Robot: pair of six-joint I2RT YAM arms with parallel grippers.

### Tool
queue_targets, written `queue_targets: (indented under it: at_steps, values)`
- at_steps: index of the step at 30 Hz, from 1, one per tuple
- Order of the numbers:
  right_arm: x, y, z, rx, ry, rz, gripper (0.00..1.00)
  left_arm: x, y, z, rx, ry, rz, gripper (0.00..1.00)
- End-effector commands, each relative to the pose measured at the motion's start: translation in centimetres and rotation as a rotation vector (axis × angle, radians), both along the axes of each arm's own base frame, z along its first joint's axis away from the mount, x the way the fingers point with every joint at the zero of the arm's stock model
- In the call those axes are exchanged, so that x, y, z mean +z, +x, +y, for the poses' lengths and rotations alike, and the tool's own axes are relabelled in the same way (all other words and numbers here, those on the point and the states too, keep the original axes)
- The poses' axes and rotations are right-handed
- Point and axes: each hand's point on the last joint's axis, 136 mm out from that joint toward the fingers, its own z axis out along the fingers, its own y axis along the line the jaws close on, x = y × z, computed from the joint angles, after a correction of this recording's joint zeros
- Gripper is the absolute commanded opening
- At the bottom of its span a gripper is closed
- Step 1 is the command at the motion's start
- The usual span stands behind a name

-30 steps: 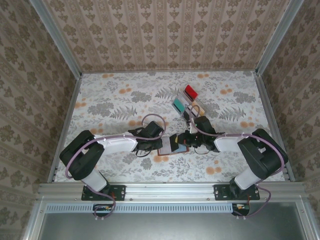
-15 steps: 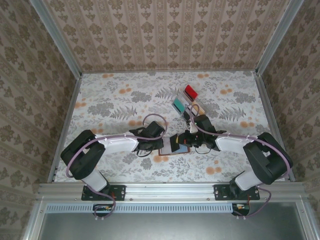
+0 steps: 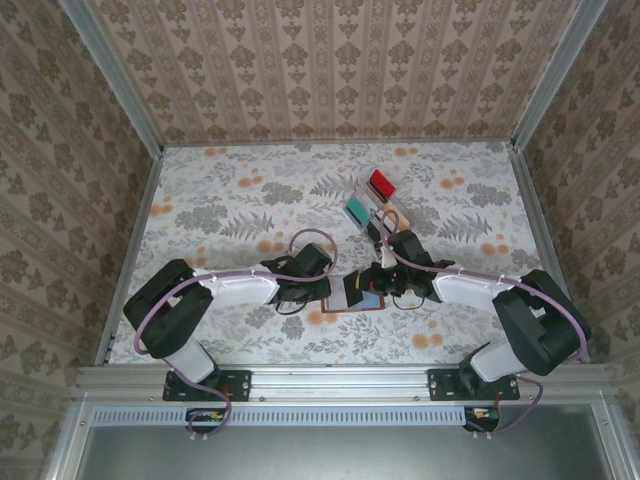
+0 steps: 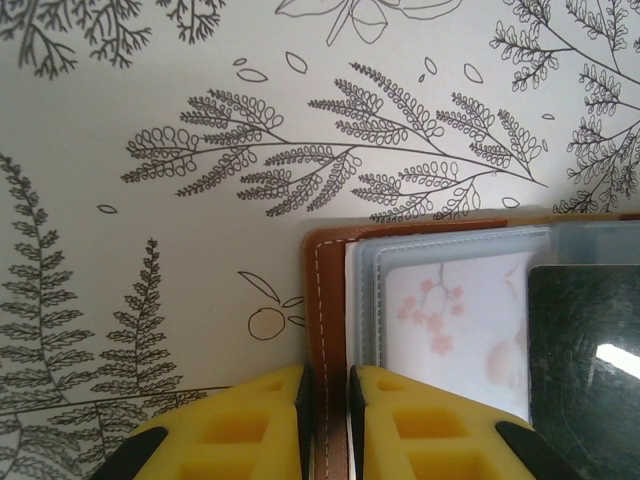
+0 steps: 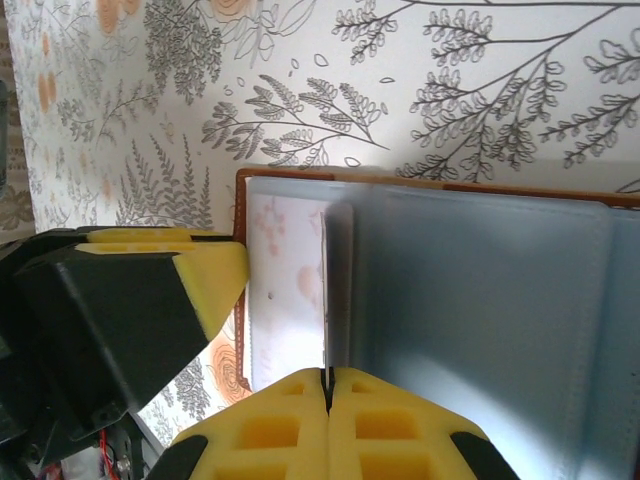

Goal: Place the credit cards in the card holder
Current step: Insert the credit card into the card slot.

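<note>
While the card holder lies open on the table, the entries are:
- The left gripper is at its 9 o'clock, jaws nearly closed and clamping the brown cover edge.
- The right gripper is at 3 o'clock, pinched fully together on a dark card that stands edge-on over the grey pockets.
- A floral card sits in a pocket.
- A clear rack is at 1 o'clock, apart.

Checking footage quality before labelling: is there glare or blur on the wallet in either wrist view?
Left wrist view: a white glare streak on the dark card; the stitched edge of the wallet is sharp. Right wrist view: no glare on the wallet, but its plastic pockets look milky.
</note>
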Motion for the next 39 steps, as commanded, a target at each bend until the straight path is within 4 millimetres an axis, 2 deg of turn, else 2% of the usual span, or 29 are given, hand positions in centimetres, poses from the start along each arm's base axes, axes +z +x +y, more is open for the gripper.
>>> queue_targets:
  at_steps: [1,11,14,18,21,27,32,39]
  values:
    - [-0.8,-0.2,-0.5,-0.001,-0.02,0.005,0.0,-0.6,-0.4,-0.1,-0.013,0.019,0.024,0.2]
    - [-3.8,-0.7,-2.1,-0.019,-0.136,0.047,0.0,-0.6,-0.4,0.0,-0.009,0.018,0.024,0.2]
    - [-4.0,-1.1,-2.3,-0.015,-0.141,0.055,0.0,-0.6,-0.5,0.0,-0.012,0.018,0.026,0.2]
    - [-3.6,-0.9,-3.7,-0.02,-0.188,0.03,0.0,-0.6,-0.5,0.1,-0.011,0.023,0.026,0.2]
    - [-3.4,-0.9,-3.2,-0.005,-0.147,0.04,0.0,-0.7,-0.6,0.1,-0.008,0.021,0.028,0.2]
    - [-4.2,-1.0,-2.6,-0.03,-0.087,0.07,0.0,-0.6,-0.4,-0.2,-0.014,0.02,0.028,0.2]
    - [-5.2,-1.4,-2.4,-0.007,-0.109,0.103,0.0,-0.8,-0.5,-0.4,-0.018,0.017,0.032,0.19]
    - [-5.1,-1.1,-1.4,0.0,-0.091,0.1,0.0,-0.8,-0.4,-0.4,-0.015,0.016,0.032,0.19]
